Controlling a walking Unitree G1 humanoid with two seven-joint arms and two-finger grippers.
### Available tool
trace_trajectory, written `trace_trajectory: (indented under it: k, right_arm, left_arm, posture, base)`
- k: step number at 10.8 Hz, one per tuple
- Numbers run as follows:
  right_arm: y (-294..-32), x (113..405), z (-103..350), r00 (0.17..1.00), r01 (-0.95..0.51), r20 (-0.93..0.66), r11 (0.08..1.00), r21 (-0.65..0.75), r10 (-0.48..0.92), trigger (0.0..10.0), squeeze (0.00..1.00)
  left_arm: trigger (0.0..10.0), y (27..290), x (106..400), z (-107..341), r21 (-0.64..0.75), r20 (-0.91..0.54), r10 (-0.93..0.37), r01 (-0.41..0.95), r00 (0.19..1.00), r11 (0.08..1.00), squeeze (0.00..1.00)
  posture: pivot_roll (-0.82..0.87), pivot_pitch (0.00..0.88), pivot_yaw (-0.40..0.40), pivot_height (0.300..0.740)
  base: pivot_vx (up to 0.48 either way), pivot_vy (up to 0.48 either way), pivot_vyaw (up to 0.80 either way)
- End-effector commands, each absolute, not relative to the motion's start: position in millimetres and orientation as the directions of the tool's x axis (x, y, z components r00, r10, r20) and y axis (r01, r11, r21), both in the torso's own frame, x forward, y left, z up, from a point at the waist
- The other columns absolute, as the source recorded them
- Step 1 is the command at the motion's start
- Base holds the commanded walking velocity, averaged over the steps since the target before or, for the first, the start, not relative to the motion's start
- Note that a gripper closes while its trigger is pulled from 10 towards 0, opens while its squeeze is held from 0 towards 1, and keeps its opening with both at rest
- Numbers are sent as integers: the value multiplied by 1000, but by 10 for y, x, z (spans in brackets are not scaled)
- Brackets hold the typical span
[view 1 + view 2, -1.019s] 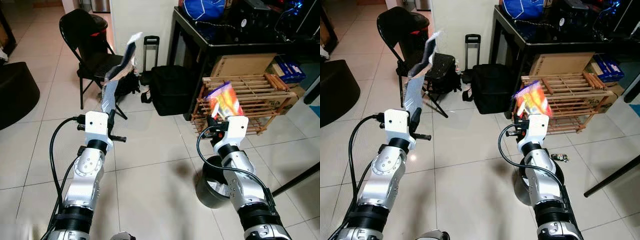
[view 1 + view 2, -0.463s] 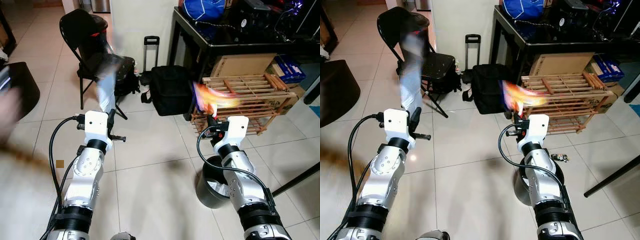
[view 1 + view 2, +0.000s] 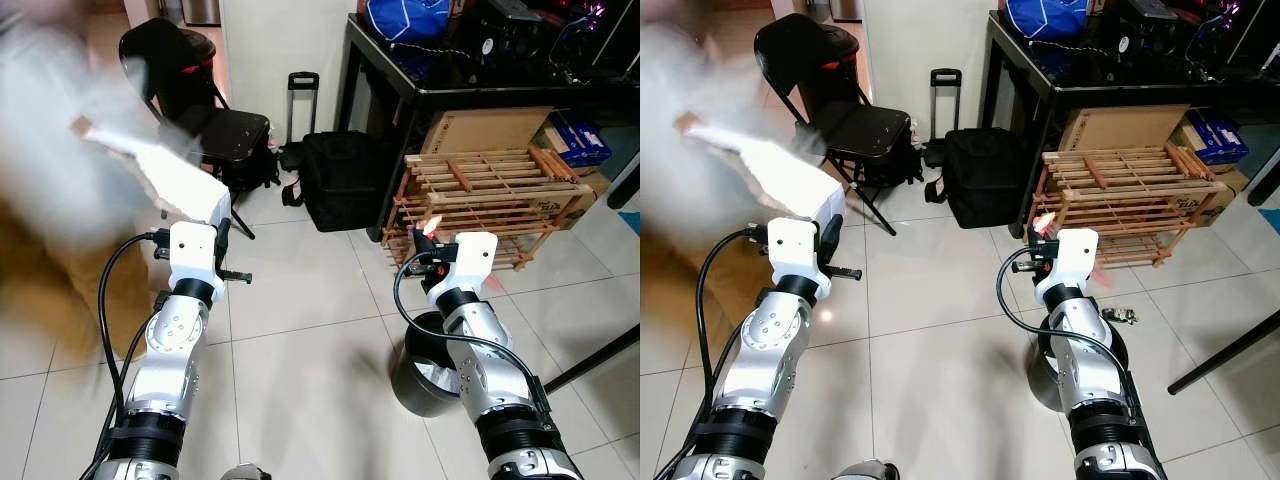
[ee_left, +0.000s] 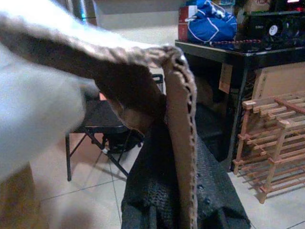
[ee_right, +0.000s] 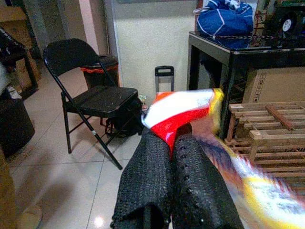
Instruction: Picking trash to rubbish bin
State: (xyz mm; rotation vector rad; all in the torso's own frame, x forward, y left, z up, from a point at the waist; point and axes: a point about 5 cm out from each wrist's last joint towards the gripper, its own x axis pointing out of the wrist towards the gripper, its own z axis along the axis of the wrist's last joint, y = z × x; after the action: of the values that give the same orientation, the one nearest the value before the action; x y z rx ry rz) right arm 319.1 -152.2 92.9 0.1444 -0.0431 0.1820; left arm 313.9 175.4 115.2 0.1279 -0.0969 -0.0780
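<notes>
Wrapper (image 5: pixel 178 107), red, white and yellow, sits pinched between the closed black fingers (image 5: pixel 147 181) of the right tool (image 3: pixel 432 232), its loose end trailing off as a blurred streak toward the wooden rack (image 3: pixel 490 190) just beyond the tool. It looks like thin, crinkly film: very light, limp and a little slippery, so the bite near its bunched red end seems the sensible hold, and a free edge would probably slide out. Almost directly below and slightly behind that tool, beside its silver forearm, stands the dark round rubbish bin (image 3: pixel 425 375) on the tiled floor (image 3: pixel 300 370). The left tool (image 3: pixel 222 235) is raised at a similar height, well apart from the right one, and is closed on a flat pale piece (image 3: pixel 165 175) that, in the left wrist view, reads as a corrugated cardboard edge (image 4: pixel 183 143) clamped between its fingers (image 4: pixel 209 200). That piece should be stiffer and light, and it is likely to lever in the grip if held only at one edge. A blurred person (image 3: pixel 60 150) is close to it, reaching toward its far end. Beyond the left tool stands a black folding chair (image 3: pixel 190 90); a black bag (image 3: pixel 340 180) rests on the floor between the two tools, farther out.
</notes>
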Motion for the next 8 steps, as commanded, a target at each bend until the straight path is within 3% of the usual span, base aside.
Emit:
trace_trajectory:
  k: [1, 8]
  right_arm:
    - [-1571, 3202, 957, 984, -171, 66, 976, 138, 163, 10000, 0]
    - [-1569, 3205, 963, 985, -169, 68, 975, 142, 160, 10000, 0]
  left_arm:
    - [10000, 1725, 3149, 1168, 135, 96, -97, 83, 991, 987, 0]
    - [10000, 1731, 3153, 1172, 139, 96, -96, 82, 991, 987, 0]
  posture:
    - [46, 0, -57, 740]
    - [51, 5, -59, 740]
  base:
    - [0, 0, 0]
    - [0, 0, 0]
